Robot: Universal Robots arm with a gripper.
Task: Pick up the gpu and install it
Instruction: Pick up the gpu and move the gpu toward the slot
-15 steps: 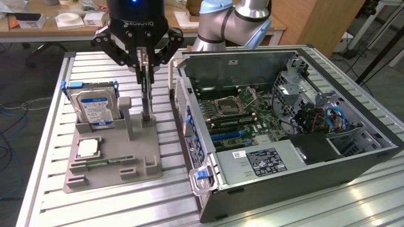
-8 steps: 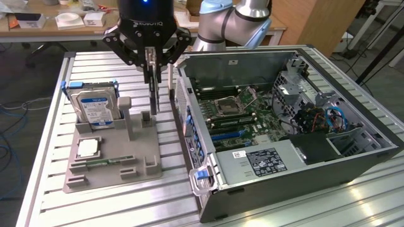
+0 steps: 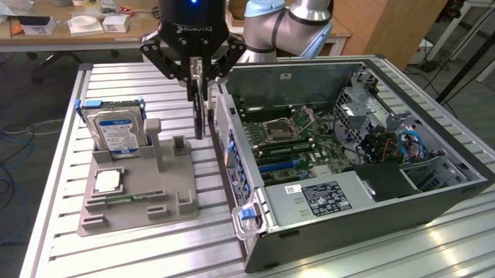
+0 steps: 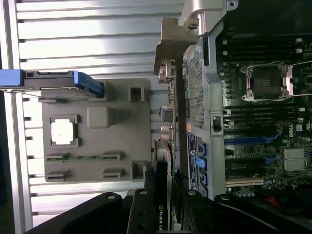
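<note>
Exterior view, items as they stand:

- Hand [image 3: 198,76]: black, two-fingered, pointing down, pinching the gpu by its upper edge.
- gpu [image 3: 199,110]: thin dark card, hanging on edge in the air. It is above the gap between the grey holder and the rear wall of the computer case, touching neither as far as I can see. From the wrist view its narrow edge [image 4: 162,210] runs between the fingers, with part of a maker's label readable.
- Grey holder [image 3: 166,205]: rests on the slatted metal surface [image 3: 116,75]. It carries a hard drive [image 3: 116,132] upright in its blue frame, a square processor chip [image 3: 106,181] and a narrow green memory stick [image 3: 130,198]. The posts nearest the case look vacant.
- Computer case [image 3: 433,191]: lying open side up, just beside the holder on the exterior view's right. The motherboard [image 3: 305,145] is exposed, and the blue expansion slots [image 3: 280,166] appear unoccupied.

Progress, by my reckoning: the pickup is done, as the card is held clear of the holder. The install is not yet done, since the card is outside the case and sits in no slot.
</note>
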